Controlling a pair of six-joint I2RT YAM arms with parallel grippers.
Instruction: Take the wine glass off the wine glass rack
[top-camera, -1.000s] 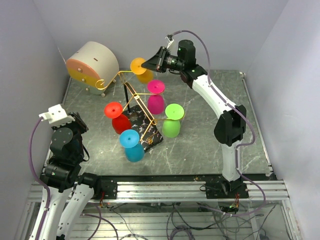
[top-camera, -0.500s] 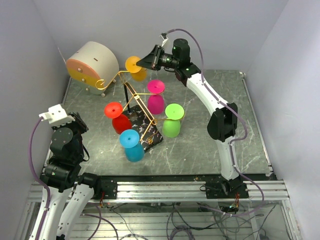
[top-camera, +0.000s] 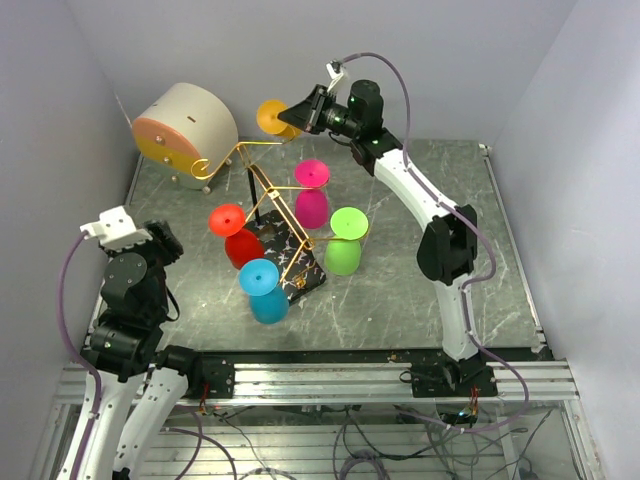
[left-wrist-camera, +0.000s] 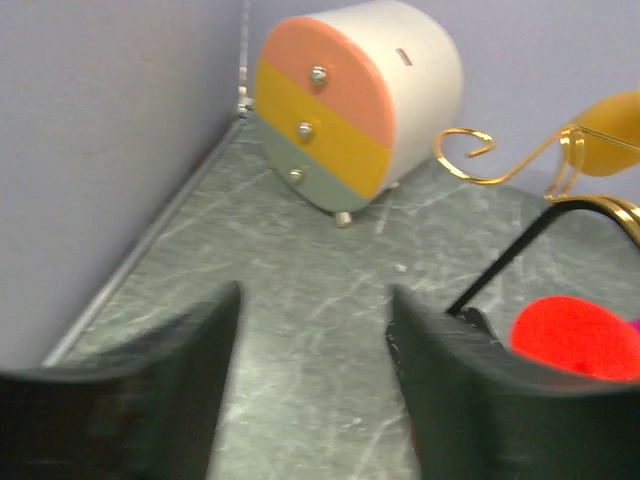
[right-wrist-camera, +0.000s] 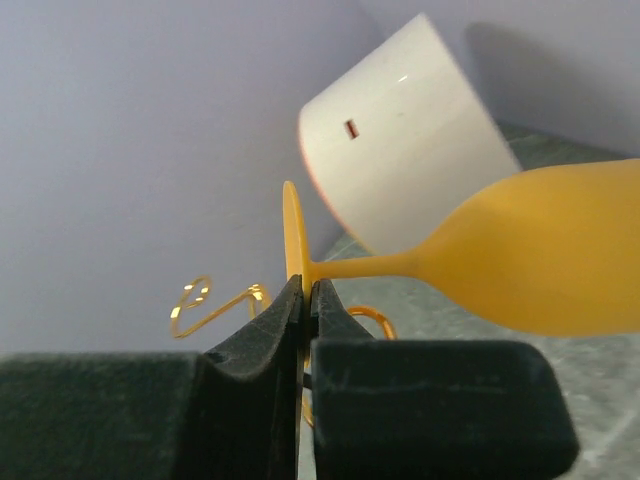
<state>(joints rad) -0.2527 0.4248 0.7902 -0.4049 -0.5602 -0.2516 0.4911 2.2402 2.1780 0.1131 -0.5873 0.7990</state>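
**Right end effector (top-camera: 293, 117) clamps the glass (top-camera: 270, 116) just above the rack's (top-camera: 305, 268) far arm.**
Top: left end effector (top-camera: 165, 240) sits well off the rack's near-left. Left wrist: jaws apart, empty. Right wrist: stem (right-wrist-camera: 370, 265) runs sideways from the pinching tips, rack wire below.

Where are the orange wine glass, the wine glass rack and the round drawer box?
orange wine glass (right-wrist-camera: 540, 250), right wrist view, on its bowl.
wine glass rack (top-camera: 300, 265), top external view, on its black base.
round drawer box (left-wrist-camera: 405, 75), left wrist view, on its beige side.
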